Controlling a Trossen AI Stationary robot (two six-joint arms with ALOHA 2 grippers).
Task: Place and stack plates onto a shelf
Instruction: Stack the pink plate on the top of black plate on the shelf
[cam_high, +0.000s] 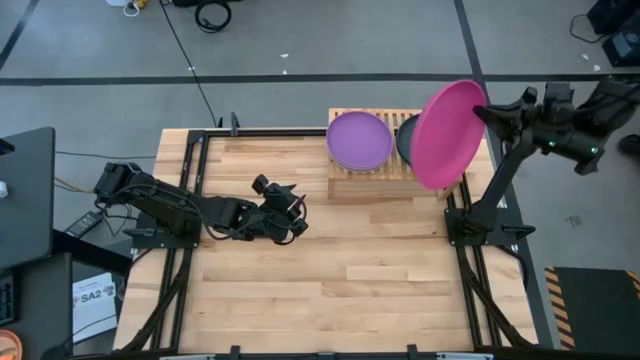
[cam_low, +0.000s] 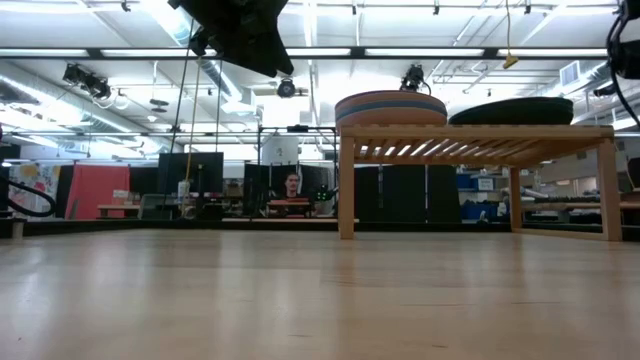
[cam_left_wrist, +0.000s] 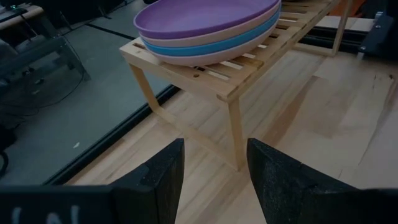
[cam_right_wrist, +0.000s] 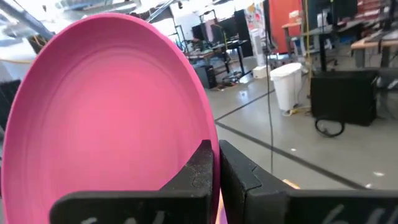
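The right tool is pinched tight on the rim of the magenta pink plate, holding it tilted steeply, almost on edge, in the air over the right end of the shelf. The right arm rises from its base at the counter's right edge and bends over toward the shelf. Under the raised plate, a dark plate lies on the shelf's right half. On the left half sits a stack with a purple plate on top and blue and peach ones beneath. The left tool hangs with its fingers spread and empty, above the counter left of the shelf, the arm stretched low from the left side.
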